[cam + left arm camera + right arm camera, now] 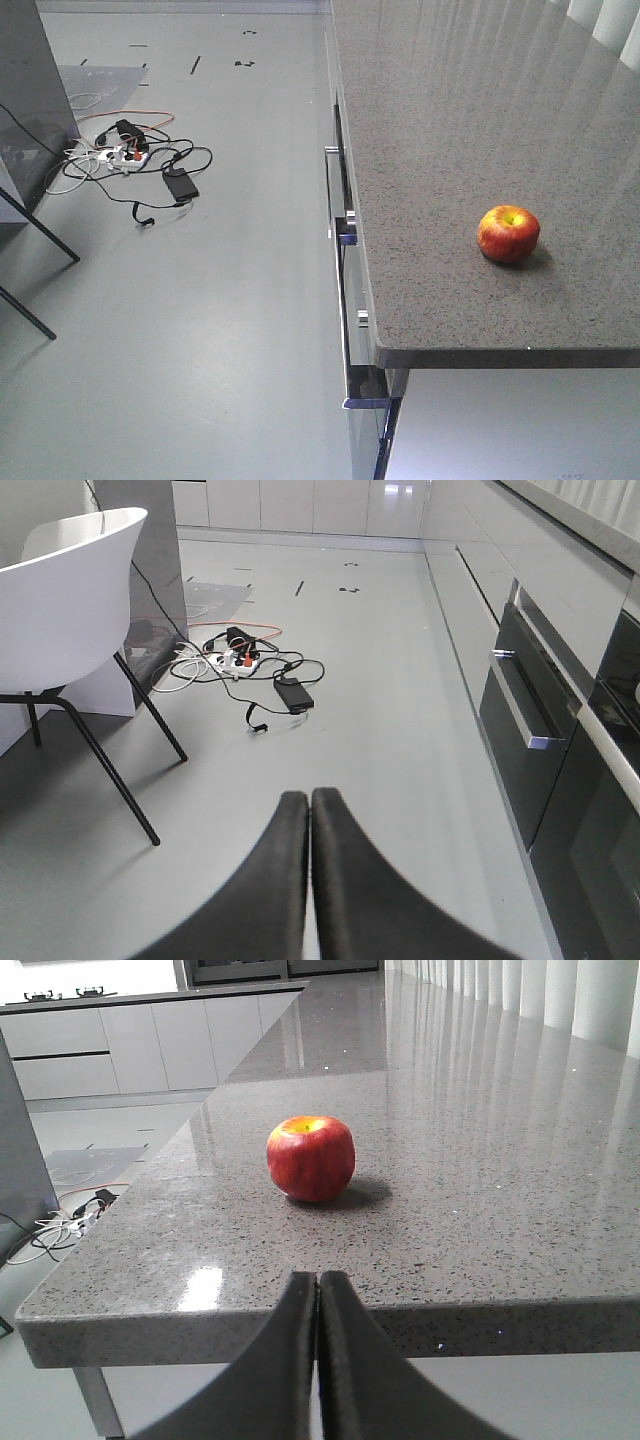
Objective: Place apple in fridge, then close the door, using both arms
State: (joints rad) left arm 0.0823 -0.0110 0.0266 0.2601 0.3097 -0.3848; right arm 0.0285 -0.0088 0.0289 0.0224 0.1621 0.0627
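Observation:
The red apple with a yellow stem patch sits on the grey speckled counter, near its front edge. It also shows in the right wrist view, straight ahead of my right gripper, which is shut and empty, just short of the counter's edge. My left gripper is shut and empty, held over the grey floor. The fridge and its door are out of view. Neither gripper shows in the front view.
A white chair with black legs stands at the left. Loose cables, a power strip and a black adapter lie on the floor. Oven fronts with metal handles line the right side. Counter drawers with handles face the aisle.

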